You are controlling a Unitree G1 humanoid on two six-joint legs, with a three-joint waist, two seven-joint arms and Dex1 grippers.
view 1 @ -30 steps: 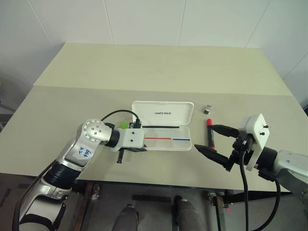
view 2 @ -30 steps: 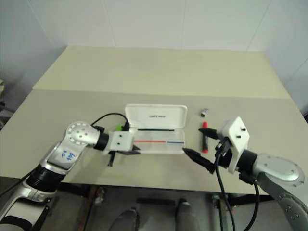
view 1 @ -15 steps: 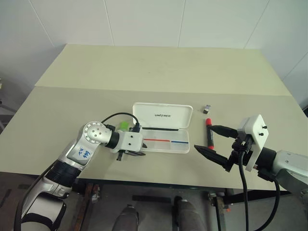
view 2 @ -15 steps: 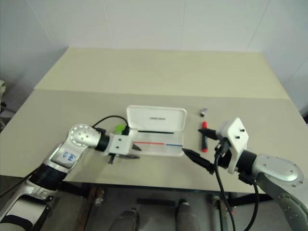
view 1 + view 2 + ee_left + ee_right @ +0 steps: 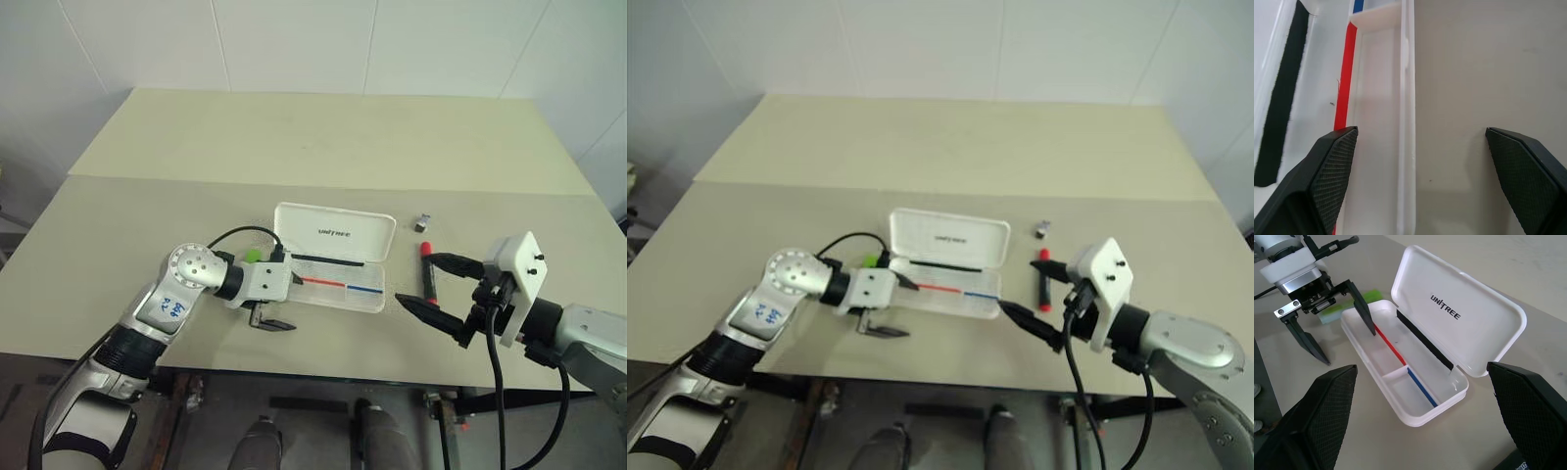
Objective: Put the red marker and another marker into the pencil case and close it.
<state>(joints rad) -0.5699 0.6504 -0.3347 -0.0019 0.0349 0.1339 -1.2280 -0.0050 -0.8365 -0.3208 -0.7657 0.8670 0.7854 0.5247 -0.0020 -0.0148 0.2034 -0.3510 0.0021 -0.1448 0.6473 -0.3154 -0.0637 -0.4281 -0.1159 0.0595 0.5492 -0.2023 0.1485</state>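
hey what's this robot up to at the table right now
It is packing markers into a white case, which lies open with nothing in it. The left tool stands open at the case's left end, one finger inside, holding nothing. The green marker lies behind that arm. The right tool is open over the red marker, which lies on the table.

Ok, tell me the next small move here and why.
Probably lower the right gripper, open, onto the red marker lying under it on the table. The pencil case lies open and looks empty; the left gripper, open, straddles its near wall.
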